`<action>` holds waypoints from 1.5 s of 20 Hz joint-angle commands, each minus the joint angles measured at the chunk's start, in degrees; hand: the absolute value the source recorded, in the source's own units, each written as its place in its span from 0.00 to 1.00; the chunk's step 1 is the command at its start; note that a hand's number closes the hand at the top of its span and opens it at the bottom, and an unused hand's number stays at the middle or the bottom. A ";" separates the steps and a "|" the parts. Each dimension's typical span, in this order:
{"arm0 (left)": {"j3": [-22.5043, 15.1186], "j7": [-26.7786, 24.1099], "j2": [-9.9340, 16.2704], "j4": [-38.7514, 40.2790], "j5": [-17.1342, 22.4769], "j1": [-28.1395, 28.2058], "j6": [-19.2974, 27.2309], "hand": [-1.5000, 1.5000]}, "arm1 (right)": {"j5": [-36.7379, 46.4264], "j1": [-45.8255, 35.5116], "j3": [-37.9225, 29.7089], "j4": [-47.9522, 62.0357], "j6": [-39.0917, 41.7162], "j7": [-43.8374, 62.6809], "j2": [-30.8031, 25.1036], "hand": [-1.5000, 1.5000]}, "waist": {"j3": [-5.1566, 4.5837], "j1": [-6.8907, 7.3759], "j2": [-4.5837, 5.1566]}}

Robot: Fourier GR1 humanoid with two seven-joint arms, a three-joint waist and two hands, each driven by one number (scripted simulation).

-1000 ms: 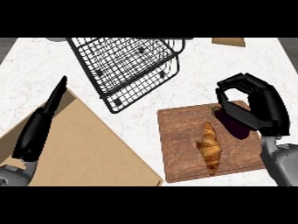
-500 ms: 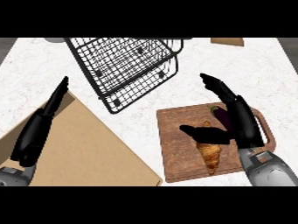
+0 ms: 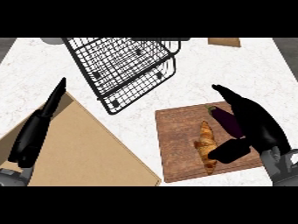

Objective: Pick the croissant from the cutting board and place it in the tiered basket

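A golden croissant (image 3: 205,141) lies lengthwise in the middle of the wooden cutting board (image 3: 180,159). My right hand (image 3: 259,127) hovers over the board's right side, open, with straight fingers stretched above a dark purple eggplant (image 3: 222,119). Its thumb (image 3: 229,150) reaches the croissant's right edge and covers a little of it. The black wire tiered basket (image 3: 120,65) stands tilted at the back centre, left of the board. My left hand (image 3: 37,130) rests open at the left, fingers pointing up.
A large tan cardboard-coloured box (image 3: 86,153) fills the lower left, its corner close to the cutting board. A small brown object (image 3: 224,42) sits at the counter's far right edge. White marble counter (image 3: 241,70) shows between basket and board.
My right hand uncurled from above the eggplant, straightened its fingers and dropped lower, bringing its thumb against the croissant's right side. The left hand stayed put.
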 commanded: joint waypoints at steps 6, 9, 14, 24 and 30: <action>1.76 0.63 0.38 -0.93 0.58 -1.17 -1.70 0.50 | 3.91 -8.52 8.72 -10.45 9.52 33.39 5.28 0.00 | 0.31 0.85 0.53; 1.18 -1.62 -0.71 0.69 0.42 0.36 -1.94 0.50 | 5.01 -10.47 9.41 -6.65 9.75 34.67 9.50 0.00 | 0.28 1.04 0.61; 1.04 0.74 -0.58 -1.86 -0.50 -0.82 -1.78 0.50 | 11.63 -10.02 13.72 2.47 9.30 34.79 15.51 0.00 | 0.34 1.31 0.57; 1.82 -2.44 -1.28 1.77 -0.64 1.21 -2.51 0.50 | 17.57 -8.96 11.90 12.50 14.09 34.84 19.13 0.00 | 0.31 0.38 0.57; 1.93 -0.32 -2.52 1.38 -1.21 -0.23 -2.38 0.50 | 18.41 -4.80 12.44 11.97 17.09 34.83 20.08 0.00 | 0.41 0.07 0.67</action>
